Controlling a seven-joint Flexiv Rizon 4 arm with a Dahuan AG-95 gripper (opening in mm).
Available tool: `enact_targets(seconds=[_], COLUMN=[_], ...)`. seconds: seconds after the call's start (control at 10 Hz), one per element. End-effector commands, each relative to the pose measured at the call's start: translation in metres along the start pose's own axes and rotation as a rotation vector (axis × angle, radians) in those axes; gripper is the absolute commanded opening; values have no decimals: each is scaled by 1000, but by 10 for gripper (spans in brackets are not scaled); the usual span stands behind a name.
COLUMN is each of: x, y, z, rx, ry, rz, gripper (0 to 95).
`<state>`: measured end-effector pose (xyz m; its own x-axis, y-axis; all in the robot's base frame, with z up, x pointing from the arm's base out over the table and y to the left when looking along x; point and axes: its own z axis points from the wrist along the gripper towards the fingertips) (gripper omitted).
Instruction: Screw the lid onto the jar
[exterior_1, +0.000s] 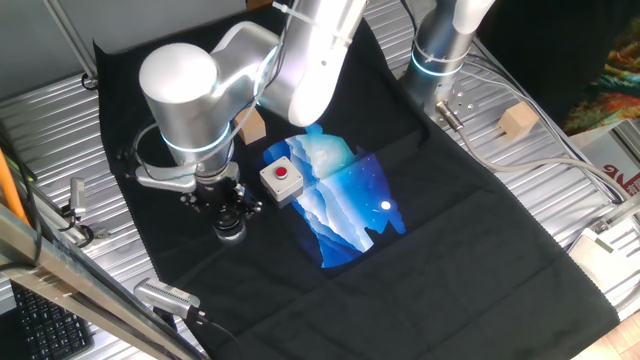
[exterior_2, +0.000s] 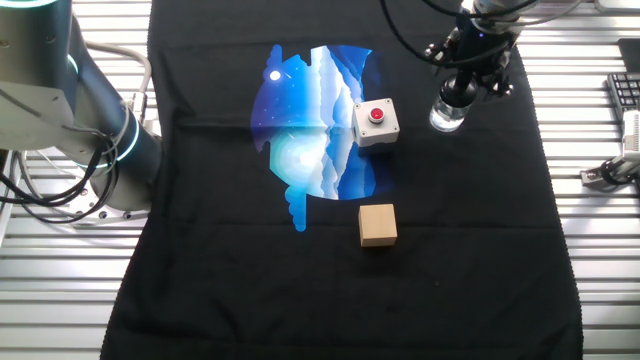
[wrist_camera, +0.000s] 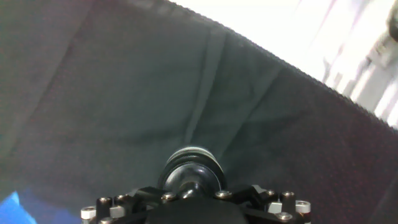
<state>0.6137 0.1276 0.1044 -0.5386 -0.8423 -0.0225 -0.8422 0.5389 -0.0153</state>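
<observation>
The small clear jar (exterior_2: 446, 118) stands upright on the black cloth (exterior_2: 450, 250), right of the red-button box. The black lid (exterior_2: 457, 95) sits on top of the jar, and my gripper (exterior_2: 462, 84) comes straight down on it, fingers closed around the lid. In one fixed view the jar (exterior_1: 230, 233) shows just below the gripper (exterior_1: 227, 208), with the lid mostly hidden by the fingers. The hand view looks down past the gripper (wrist_camera: 191, 190) onto the round lid (wrist_camera: 193, 168), with the jar's pale rim showing around it.
A white box with a red button (exterior_2: 375, 122) stands close to the left of the jar, on the edge of a blue printed patch (exterior_2: 305, 120). A tan wooden cube (exterior_2: 378, 224) lies nearer the cloth's middle. Another cube (exterior_1: 518, 121) rests on the metal table.
</observation>
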Motion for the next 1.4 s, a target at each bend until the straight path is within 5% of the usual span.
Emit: enact_targets(seconds=[0.1,1.4], x=[-3,-1], y=[1,0], z=[2,5], rx=[1,-13], ry=[15,15], rz=[-77,-54], gripper=[950,950])
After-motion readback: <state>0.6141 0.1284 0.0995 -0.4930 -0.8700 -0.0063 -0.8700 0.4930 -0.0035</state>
